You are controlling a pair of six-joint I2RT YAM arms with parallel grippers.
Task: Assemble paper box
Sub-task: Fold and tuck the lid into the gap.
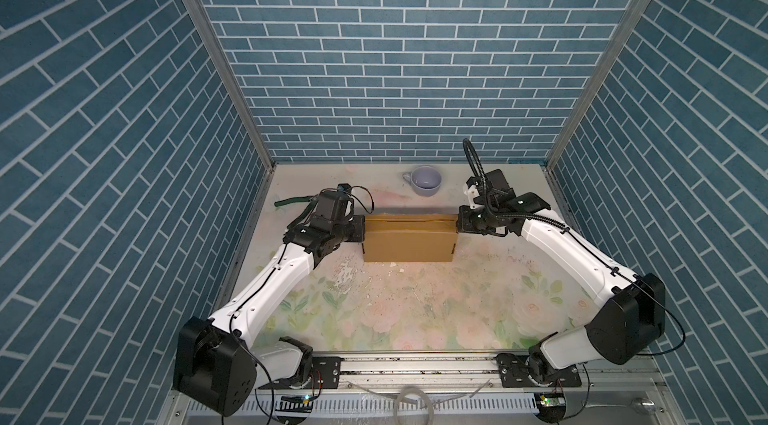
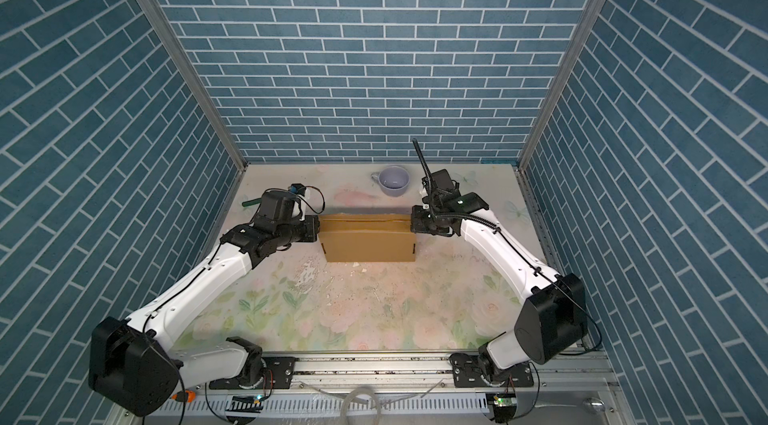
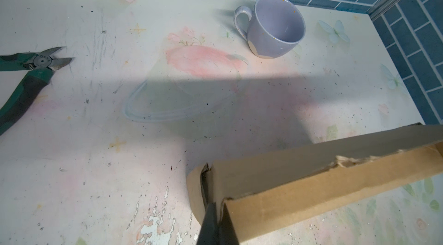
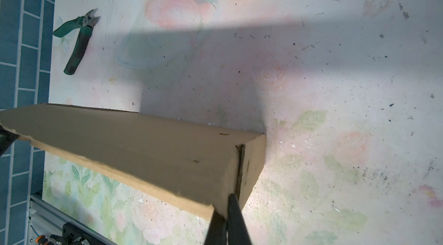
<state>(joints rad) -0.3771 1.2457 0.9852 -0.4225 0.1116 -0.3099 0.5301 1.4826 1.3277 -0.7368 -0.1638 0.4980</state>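
Note:
The paper box (image 1: 409,242) (image 2: 368,242) is a brown cardboard box with folded sides, held across the middle of the table with its broad face toward the front. My left gripper (image 1: 362,229) (image 2: 318,227) is at its left end. In the left wrist view this gripper (image 3: 217,210) is shut on the box's (image 3: 311,184) end wall at a corner. My right gripper (image 1: 458,224) (image 2: 412,221) is at the right end. In the right wrist view it (image 4: 226,204) pinches the box's (image 4: 134,145) end wall. I cannot tell whether the box's lower edge touches the table.
A lilac cup (image 1: 424,181) (image 3: 275,28) stands behind the box near the back wall. Green-handled cutters (image 1: 291,200) (image 3: 26,76) (image 4: 78,37) lie at the back left, behind my left wrist. Blue brick walls close in three sides.

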